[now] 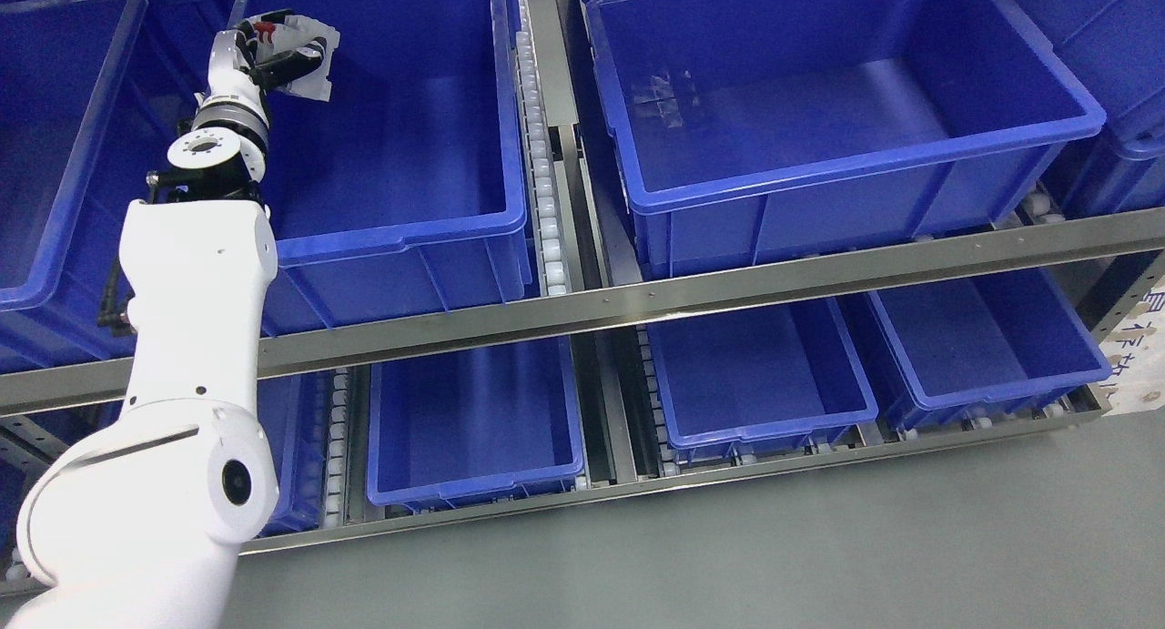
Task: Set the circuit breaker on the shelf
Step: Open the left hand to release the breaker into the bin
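Left arm up and stretched out — elbow low, wrist high.
I've got the left hand (284, 57) at the top, dark fingers (296, 62) curled tight — clamped around a white piece.

Even overhead light, cool blue cast, picture tilted.
Soft glare on the floor of the upper middle bin (419, 128) and a paler sheen in the upper right bin (819, 110); lower bins (473, 420) sit in shade under the steel rail (637, 297). White arm (196, 338) bright, not blown out. Focus mostly sharp; slight softness and bending at the edges.
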Controlling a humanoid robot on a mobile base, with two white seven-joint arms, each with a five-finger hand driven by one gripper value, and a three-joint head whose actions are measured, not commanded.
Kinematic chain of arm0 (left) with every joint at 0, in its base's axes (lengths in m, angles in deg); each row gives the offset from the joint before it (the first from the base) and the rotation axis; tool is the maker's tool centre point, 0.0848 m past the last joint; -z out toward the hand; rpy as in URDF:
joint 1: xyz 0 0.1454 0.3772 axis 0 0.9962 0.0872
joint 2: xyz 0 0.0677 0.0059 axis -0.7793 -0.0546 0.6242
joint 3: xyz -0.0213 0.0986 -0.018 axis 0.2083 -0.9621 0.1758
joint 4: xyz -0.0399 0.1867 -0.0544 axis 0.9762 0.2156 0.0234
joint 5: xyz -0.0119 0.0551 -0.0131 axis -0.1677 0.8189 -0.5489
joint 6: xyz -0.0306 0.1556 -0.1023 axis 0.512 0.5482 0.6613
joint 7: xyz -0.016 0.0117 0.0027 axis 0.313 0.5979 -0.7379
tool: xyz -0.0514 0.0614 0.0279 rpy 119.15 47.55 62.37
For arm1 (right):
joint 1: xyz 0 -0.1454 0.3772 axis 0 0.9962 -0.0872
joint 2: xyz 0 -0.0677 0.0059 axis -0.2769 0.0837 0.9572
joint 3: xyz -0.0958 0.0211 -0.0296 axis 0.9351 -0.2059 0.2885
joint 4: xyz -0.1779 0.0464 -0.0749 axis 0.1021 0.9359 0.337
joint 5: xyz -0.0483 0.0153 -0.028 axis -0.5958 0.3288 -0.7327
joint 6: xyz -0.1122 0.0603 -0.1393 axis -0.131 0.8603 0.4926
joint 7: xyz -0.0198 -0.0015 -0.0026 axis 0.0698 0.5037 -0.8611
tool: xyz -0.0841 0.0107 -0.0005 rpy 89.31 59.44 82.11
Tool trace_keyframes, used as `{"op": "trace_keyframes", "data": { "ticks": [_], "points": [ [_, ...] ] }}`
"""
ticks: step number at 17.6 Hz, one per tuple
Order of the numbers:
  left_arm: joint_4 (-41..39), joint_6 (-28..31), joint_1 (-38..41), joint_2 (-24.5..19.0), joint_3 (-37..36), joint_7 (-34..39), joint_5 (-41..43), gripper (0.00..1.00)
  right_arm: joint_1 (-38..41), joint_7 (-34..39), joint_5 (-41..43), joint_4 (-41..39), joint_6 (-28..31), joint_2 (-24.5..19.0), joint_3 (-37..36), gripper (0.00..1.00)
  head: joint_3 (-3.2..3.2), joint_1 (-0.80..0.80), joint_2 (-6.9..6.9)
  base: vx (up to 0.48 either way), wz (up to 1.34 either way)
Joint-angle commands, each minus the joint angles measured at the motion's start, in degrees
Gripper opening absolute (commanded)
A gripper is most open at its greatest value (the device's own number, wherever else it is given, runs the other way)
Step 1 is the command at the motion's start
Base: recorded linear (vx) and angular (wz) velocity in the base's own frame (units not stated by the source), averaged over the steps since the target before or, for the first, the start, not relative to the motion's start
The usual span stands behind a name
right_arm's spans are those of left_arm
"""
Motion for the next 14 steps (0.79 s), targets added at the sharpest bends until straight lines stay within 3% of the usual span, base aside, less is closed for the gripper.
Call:
{"op": "trace_keyframes", "data": {
  "ticks": [1, 2, 7, 9, 12, 14],
  "points": [
    [11.43, 0.36, -3.0, -1.37, -2.88, -0.19, 0.08, 0.56, 0.88, 0.04, 0.04, 0.0, -2.59, 1.0, 0.0, 1.0, 0.0, 0.0, 0.0, 0.0, 0.0],
    [11.43, 0.54, -3.61, -1.45, -3.58, -0.54, -0.01, 0.73, 0.88, 0.04, -0.05, 0.0, -2.59, 1.0, 0.0, 1.0, 0.0, 0.0, 0.0, 0.0, 0.0],
    [10.55, 0.28, -3.53, -2.07, -5.08, -2.56, -0.19, 0.96, 0.88, 0.04, -0.05, 0.0, -2.59, 1.0, 0.0, 1.0, 0.0, 0.0, 0.0, 0.002, -0.01],
    [3.47, -4.0, -3.1, -2.16, -4.21, -2.56, -0.36, 0.99, 0.88, 0.04, 0.04, 0.0, -2.59, 1.0, 0.0, 1.0, 0.0, 0.0, 0.0, 0.0, 0.0],
    [-6.82, -15.42, -0.9, -2.42, -0.88, -2.83, -0.71, 1.0, 0.88, 0.04, -0.05, 0.0, -2.59, 1.0, 0.0, 1.0, 0.0, 0.0, 0.0, 0.0, 0.0],
    [-13.85, -18.43, 1.64, -2.69, -0.16, -2.83, -0.8, 1.0, 0.96, 0.04, 0.04, 0.0, -2.59, 1.0, 0.0, 1.0, 0.0, 0.0, 0.0, 0.0, 0.0]
  ]
}}
